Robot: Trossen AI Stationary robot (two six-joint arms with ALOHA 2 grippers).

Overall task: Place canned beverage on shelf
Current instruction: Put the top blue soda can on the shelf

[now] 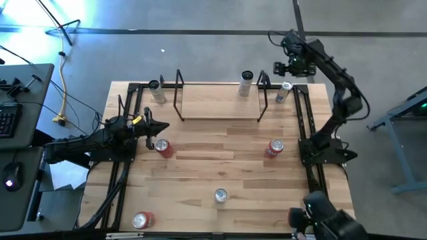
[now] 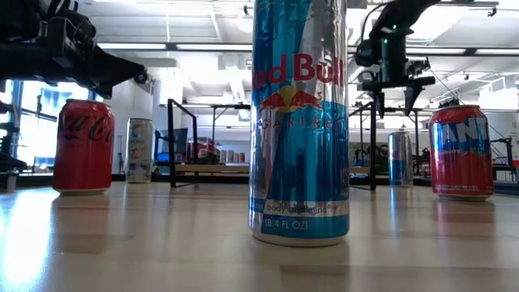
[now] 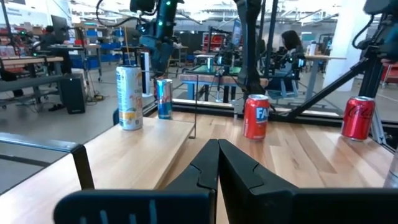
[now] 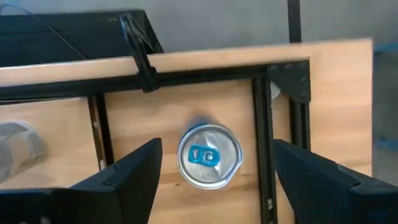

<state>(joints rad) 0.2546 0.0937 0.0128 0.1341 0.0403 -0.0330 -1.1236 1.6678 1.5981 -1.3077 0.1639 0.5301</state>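
The right hand (image 4: 211, 168) hangs wide open over the small blue-and-silver metal can (image 4: 209, 155), upper right in the high view, beside the low wooden shelf (image 1: 220, 100); it might tip if bumped. The left hand (image 1: 160, 127) looks closed

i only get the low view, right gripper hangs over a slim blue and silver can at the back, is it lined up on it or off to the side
observer: lined up. The right wrist view looks straight down on the slim blue and silver can, and the open right gripper has one finger to either side of its top, apart from it.
operator: is that can on the shelf already
observer: no. From above it stands on the tabletop outside the right-hand black rod frame of the small light-wood shelf.
operator: and the left arm
observer: the left gripper is shut and holds nothing, above the table's left side near a red soda can.
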